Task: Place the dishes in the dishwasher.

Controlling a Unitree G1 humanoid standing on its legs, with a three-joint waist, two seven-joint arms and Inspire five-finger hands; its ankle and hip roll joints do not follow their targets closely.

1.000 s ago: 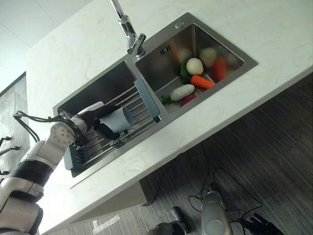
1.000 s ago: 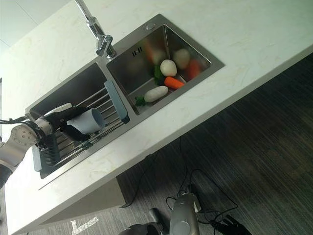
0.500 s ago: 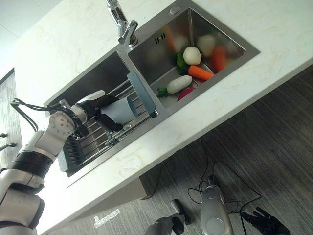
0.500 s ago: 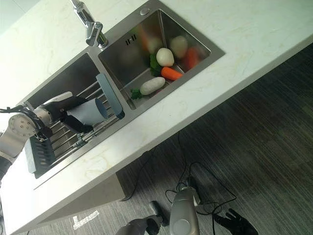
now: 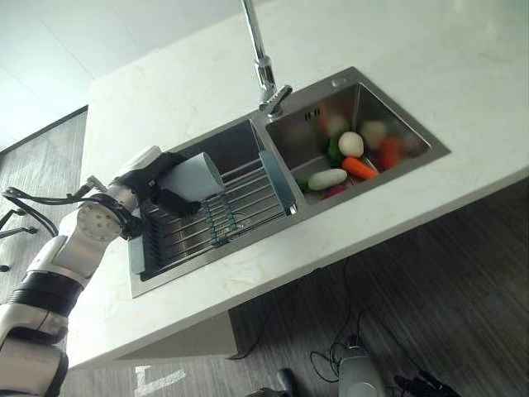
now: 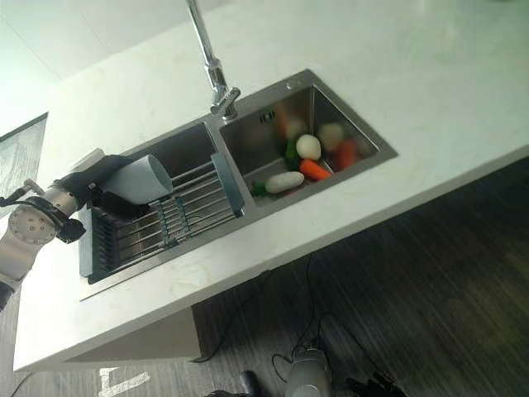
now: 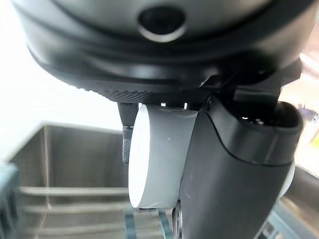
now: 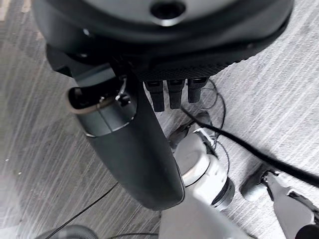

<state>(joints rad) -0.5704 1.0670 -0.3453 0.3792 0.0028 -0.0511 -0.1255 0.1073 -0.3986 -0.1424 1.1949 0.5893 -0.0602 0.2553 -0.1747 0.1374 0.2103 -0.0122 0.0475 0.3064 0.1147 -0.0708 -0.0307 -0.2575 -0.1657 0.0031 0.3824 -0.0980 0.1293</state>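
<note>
As we looked down from the head views, our left hand point(image 5: 157, 184) had its fingers curled round the pale grey plastic cup point(image 5: 190, 176), lifted above the steel wire rack point(image 5: 216, 222) in the sink's left basin point(image 6: 178, 145), set in the white marble desk point(image 5: 165, 99). In the left wrist view, the cup point(image 7: 157, 154) sat between thumb and fingers; we judged it might slip, the smooth wall offering little hold. In the right wrist view, our right hand point(image 8: 134, 149) hung over the floor; its fingers were spread open.
</note>
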